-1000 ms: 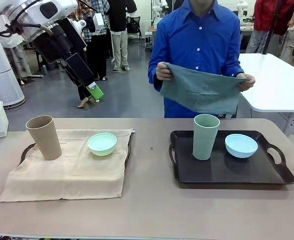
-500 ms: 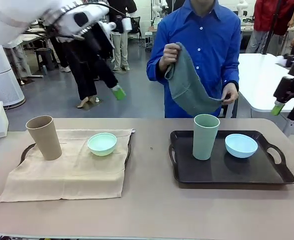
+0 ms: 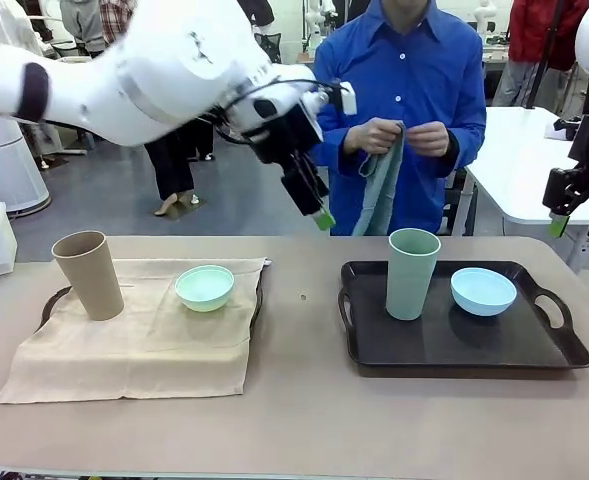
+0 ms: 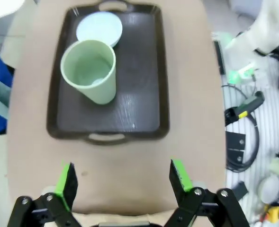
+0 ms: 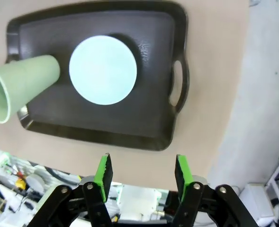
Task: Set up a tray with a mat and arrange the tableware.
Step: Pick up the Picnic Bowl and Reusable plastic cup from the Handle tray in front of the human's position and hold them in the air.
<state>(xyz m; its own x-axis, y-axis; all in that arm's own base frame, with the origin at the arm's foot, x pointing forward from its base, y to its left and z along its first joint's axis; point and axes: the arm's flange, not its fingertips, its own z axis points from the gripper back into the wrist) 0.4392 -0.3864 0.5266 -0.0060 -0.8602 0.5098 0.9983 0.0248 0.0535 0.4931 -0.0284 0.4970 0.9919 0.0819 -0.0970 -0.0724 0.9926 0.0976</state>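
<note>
Left gripper (image 4: 122, 176) hangs above the table's middle, jaws wide apart and empty. Right gripper (image 5: 143, 171) hovers over the table's right end, jaws parted, nothing between them. Sage green cup (image 3: 412, 272) and pale blue bowl (image 3: 483, 290) stand on the bare black tray (image 3: 534, 350), right. Tan cup (image 3: 88, 273) and mint green bowl (image 3: 205, 287) stand on the beige mat (image 3: 124, 350), left. The person at the far side holds a grey-green cloth (image 3: 379, 195).
</note>
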